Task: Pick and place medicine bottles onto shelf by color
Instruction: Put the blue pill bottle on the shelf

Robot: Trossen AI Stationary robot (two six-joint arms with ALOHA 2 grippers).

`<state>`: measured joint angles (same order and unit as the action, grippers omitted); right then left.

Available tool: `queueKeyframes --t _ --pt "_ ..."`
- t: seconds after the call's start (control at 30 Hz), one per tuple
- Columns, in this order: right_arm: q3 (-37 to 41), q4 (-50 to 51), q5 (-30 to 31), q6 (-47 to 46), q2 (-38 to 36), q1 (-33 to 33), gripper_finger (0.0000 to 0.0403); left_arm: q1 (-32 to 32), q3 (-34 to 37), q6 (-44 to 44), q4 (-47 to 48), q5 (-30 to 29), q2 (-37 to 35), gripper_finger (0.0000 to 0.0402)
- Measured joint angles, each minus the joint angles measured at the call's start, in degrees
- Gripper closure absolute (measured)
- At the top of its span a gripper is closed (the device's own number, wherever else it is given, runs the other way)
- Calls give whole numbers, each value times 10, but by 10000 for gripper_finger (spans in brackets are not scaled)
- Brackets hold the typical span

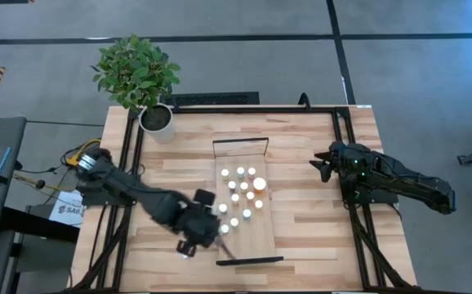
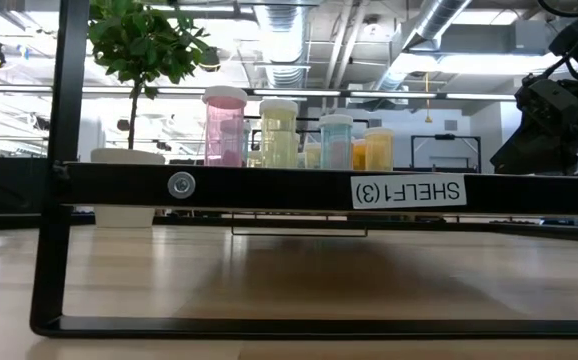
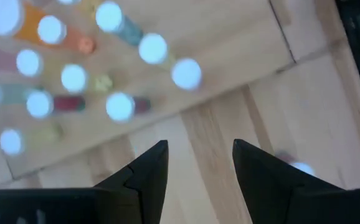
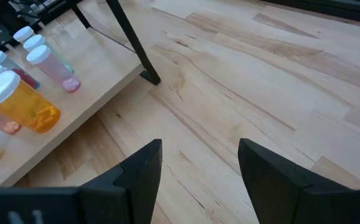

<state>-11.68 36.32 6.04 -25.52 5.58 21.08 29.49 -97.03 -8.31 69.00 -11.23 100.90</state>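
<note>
Left gripper (image 3: 198, 165), fingers parted and empty, just off the shelf (image 1: 262, 233) edge; medicine bottles (image 1: 242, 192) grouped ahead on it; advise retreating level to avoid toppling nearest caps.

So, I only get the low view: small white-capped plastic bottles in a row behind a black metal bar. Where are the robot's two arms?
Observer: The left gripper hangs by the left edge of the long light-wood shelf, fingers apart, holding nothing.
Operator: And the other one?
Observer: The right gripper waits over the wooden tabletop to the right of the shelf, open and empty too.
Operator: Are the bottles really in one row?
Observer: No. From above, the white-capped bottles stand in a loose cluster on the shelf, with the large orange bottle at the cluster's right.
</note>
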Motion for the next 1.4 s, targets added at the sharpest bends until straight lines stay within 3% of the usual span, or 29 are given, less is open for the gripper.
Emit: queueKeyframes --t 0.33,0.63,0.83,1.1,1.4 --pt "0 0 0 0 0 0 168 118 172 -208 -101 17 -129 235" --pt "0 0 0 0 0 0 168 165 253 -330 -195 3 -108 235" --pt "0 0 0 0 0 0 168 175 252 -344 -202 -10 -89 231" --pt "0 0 0 0 0 0 168 182 253 -343 -191 -40 -88 183" --pt "0 0 0 0 0 0 168 183 308 -337 -264 -32 -79 172"
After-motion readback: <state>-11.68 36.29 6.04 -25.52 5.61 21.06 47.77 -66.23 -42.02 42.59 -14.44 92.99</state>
